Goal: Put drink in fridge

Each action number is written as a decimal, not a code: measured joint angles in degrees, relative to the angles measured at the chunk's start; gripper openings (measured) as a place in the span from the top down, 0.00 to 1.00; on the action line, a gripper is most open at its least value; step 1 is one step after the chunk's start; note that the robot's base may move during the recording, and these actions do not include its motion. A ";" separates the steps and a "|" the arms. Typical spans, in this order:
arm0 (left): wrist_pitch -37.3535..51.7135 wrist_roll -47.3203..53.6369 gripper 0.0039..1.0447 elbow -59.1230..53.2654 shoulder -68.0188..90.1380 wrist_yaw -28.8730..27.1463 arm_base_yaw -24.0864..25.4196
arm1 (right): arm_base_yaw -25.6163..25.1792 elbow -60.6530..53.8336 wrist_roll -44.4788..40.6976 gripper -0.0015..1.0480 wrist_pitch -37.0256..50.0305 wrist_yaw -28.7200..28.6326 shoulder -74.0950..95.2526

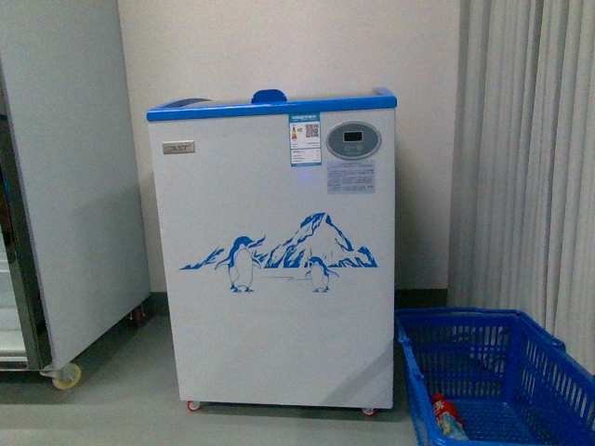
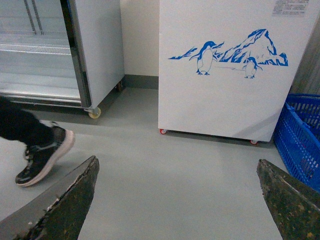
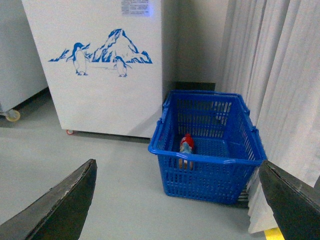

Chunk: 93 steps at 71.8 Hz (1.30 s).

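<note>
The fridge (image 1: 279,260) is a white chest freezer with a blue top rim, penguin decal and oval grey panel, standing against the wall; it also shows in the left wrist view (image 2: 225,65) and the right wrist view (image 3: 100,65). The drink (image 3: 186,145), a bottle with a red cap, lies in a blue basket (image 3: 210,165) on the floor right of the fridge; it also shows in the front view (image 1: 446,415). My left gripper (image 2: 177,200) is open and empty above bare floor. My right gripper (image 3: 177,200) is open and empty, well short of the basket.
A taller grey-white cabinet on castors (image 1: 65,186) stands left of the fridge, its glass door side showing in the left wrist view (image 2: 50,50). A person's foot in a black shoe (image 2: 42,155) is on the floor at left. Pale curtains (image 1: 530,158) hang at right.
</note>
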 joint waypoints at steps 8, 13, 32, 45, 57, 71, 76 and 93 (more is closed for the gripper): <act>0.00 0.00 0.08 0.00 0.00 0.00 0.00 | 0.00 0.00 0.00 0.07 0.00 0.00 0.00; 0.00 0.00 0.08 0.00 0.00 0.00 0.00 | 0.00 0.00 0.00 0.07 0.00 0.00 0.00; 0.00 0.00 0.08 0.00 0.00 0.00 0.00 | 0.00 0.00 0.00 0.07 0.00 0.00 0.00; 0.00 0.00 0.08 0.00 0.00 0.02 0.00 | 0.00 0.00 0.02 0.07 0.00 0.00 0.00; 0.00 0.00 0.08 0.00 0.00 0.00 0.00 | 0.00 0.00 0.00 0.07 0.00 0.00 0.00; 0.00 0.00 0.08 0.00 0.00 0.02 0.00 | 0.00 0.00 0.00 0.07 0.00 0.00 0.00; 0.00 0.00 0.08 0.00 0.00 0.02 0.00 | 0.00 0.00 0.00 0.07 0.00 0.00 0.00; 0.00 0.00 0.08 0.00 0.00 0.02 0.00 | 0.00 0.00 0.00 0.07 0.00 0.02 0.00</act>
